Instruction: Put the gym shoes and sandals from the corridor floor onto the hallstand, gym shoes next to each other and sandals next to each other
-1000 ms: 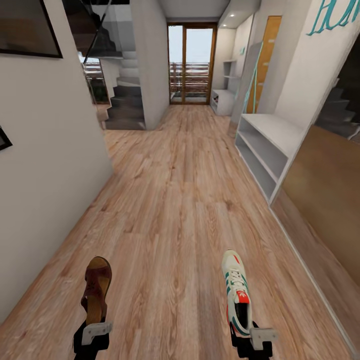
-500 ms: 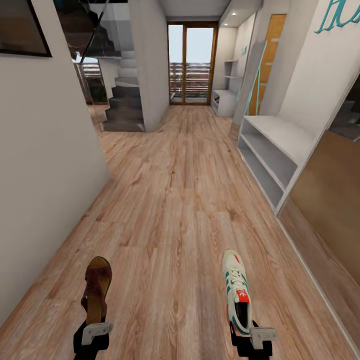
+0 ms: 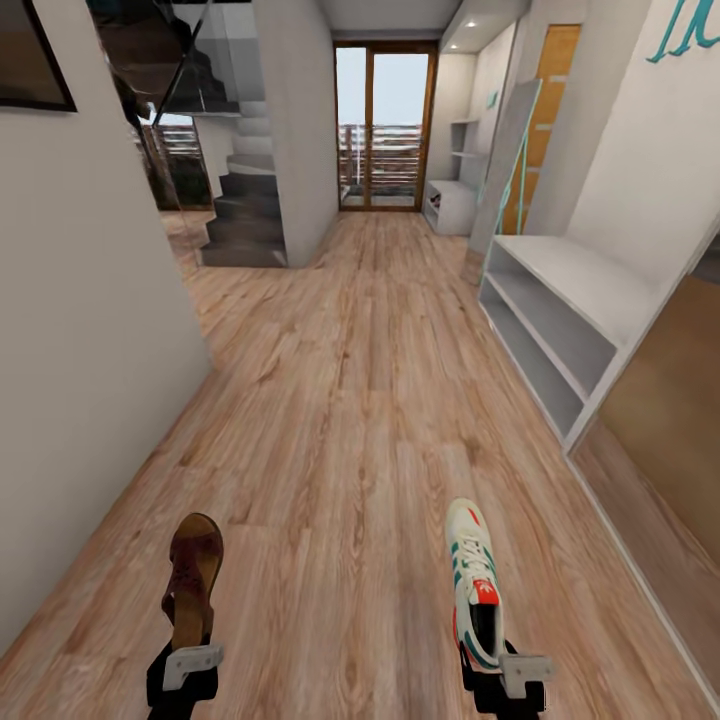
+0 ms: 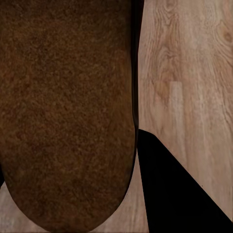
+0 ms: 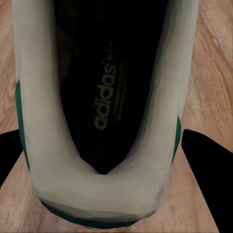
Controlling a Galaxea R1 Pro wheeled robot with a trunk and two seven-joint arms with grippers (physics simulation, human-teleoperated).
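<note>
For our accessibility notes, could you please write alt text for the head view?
Left claw holds a brown sandal and right claw a white gym shoe, both above the wood corridor floor; the pale hallstand stands ahead on the right.

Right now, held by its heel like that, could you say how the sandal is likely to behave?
The sandal looks flat and thin, so probably light. Gripped only at its heel by the left gripper, its toe may droop or wobble. The open straps likely flex.
</note>
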